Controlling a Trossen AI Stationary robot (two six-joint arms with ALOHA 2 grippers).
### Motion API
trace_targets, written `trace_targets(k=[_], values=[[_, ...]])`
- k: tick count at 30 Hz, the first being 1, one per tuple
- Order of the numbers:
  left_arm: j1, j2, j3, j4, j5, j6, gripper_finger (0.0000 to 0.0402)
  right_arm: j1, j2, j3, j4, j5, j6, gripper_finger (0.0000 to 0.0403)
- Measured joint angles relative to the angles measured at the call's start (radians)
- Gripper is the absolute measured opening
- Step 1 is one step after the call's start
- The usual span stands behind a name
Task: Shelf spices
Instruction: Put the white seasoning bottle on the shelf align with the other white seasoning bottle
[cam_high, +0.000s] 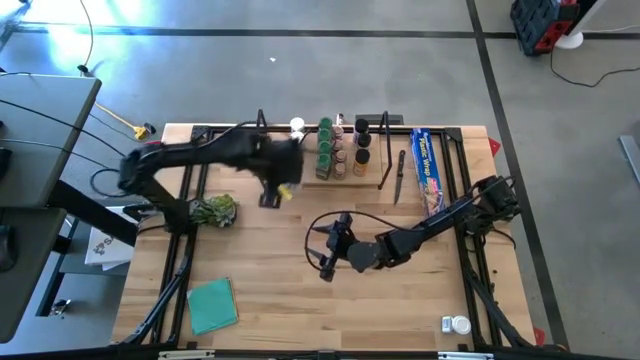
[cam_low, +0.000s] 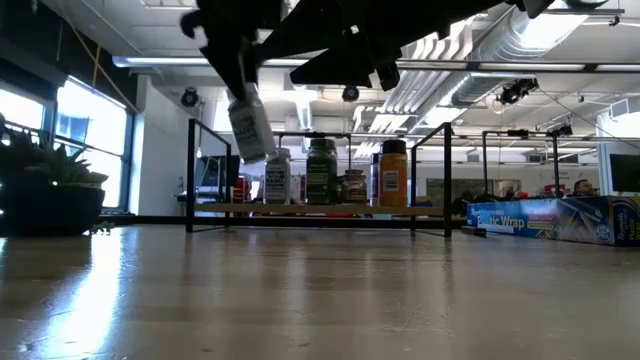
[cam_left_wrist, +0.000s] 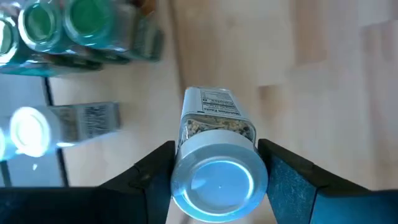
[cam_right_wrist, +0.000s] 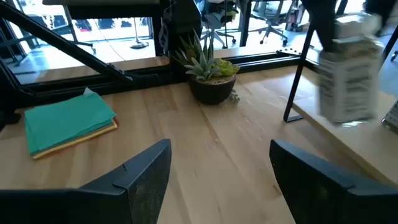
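My left gripper (cam_high: 272, 190) hangs over the table just left of the shelf (cam_high: 325, 180), shut on a white-lidded spice jar (cam_low: 250, 128). The shelf, a wooden board between black end frames (cam_low: 190, 175), carries several jars with green, brown and black lids (cam_high: 340, 150); they stand upright on the board (cam_low: 320, 208). Two white-lidded jars stand apart at the shelf's far left. Another jar (cam_high: 457, 324) lies near the table's near right corner. My right gripper (cam_high: 322, 252) waits open well above the table's middle, its fingers (cam_right_wrist: 143, 174) touching nothing. My left gripper holds the jar by its lid end (cam_left_wrist: 217, 180), pinched between the two fingers (cam_left_wrist: 155, 171), one on each side of the white lid. The fingers come from above, pointing down. The jar hangs below them, lifted clear of the table and slightly tilted, label (cam_left_wrist: 214, 102) outward.
A potted succulent (cam_high: 215, 210) sits under the left arm. A flat teal square (cam_high: 212, 303) lies near the near left. The blue wrap box (cam_high: 430, 170) and a dark knife (cam_high: 400, 175) lie right of the shelf. Bare wood spreads across the near half.
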Motion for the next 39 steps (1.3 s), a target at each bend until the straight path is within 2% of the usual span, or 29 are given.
trace_targets(k=[7,13,26,34,39], values=[[0.130,0.176,0.070,-0.005,-0.014,0.133,0.0208,0.017,0.000,0.000,0.000,0.010,0.018,0.0268],[0.184,0.254,0.112,0.000,-0.014,0.169,0.0210,0.028,0.000,0.000,0.000,0.012,0.018,0.0268],[0.230,0.263,0.141,0.032,0.001,0.184,0.0226,0.029,0.000,0.000,-0.004,0.013,0.018,0.0268],[0.252,0.262,0.141,0.044,0.031,0.177,0.0256,0.029,0.000,0.000,-0.004,0.013,0.020,0.0268],[0.255,0.262,0.141,0.081,-0.005,0.177,0.0263,0.029,0.000,0.000,-0.004,0.013,0.021,0.0268]])
